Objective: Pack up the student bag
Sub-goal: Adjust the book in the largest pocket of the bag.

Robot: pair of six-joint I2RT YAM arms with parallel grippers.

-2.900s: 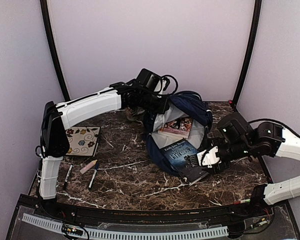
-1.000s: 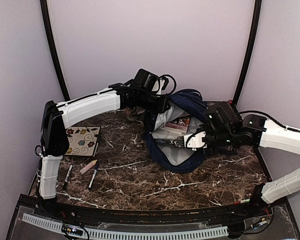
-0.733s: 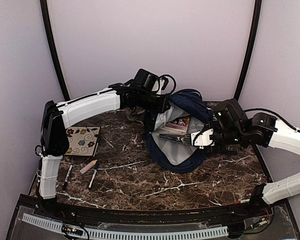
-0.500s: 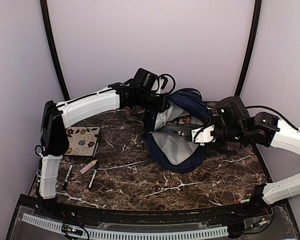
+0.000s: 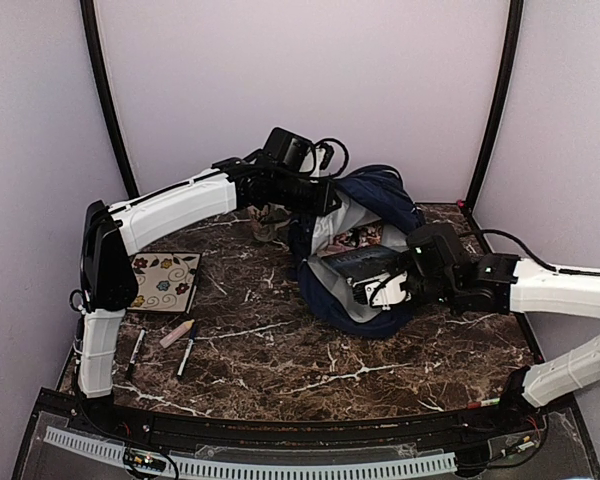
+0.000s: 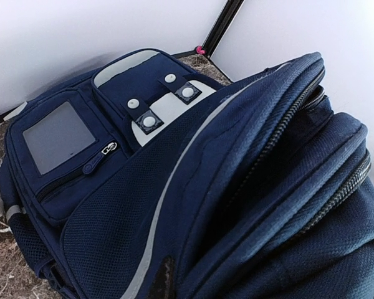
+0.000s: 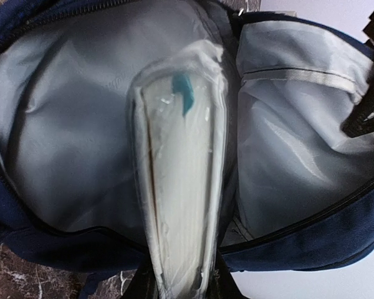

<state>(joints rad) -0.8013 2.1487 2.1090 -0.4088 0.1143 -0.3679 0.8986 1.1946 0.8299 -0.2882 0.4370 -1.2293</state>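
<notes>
Dark marble covers the table (image 5: 280, 380), boxed in by pale lilac walls. At its rear centre sits the student bag (image 5: 385, 195), navy, its mouth gaping toward the right arm and showing grey lining. The left tool (image 5: 322, 205) is pinched together on the bag's upper rim, holding it up (only a fingertip is in its own camera's sight). The right tool (image 7: 181, 281) is clamped on a plastic-wrapped book (image 7: 181, 187), which stands on edge inside the opening. Toward the table's left lie a floral notebook (image 5: 163, 281), a pink marker (image 5: 177, 333) and two pens (image 5: 187, 357).
</notes>
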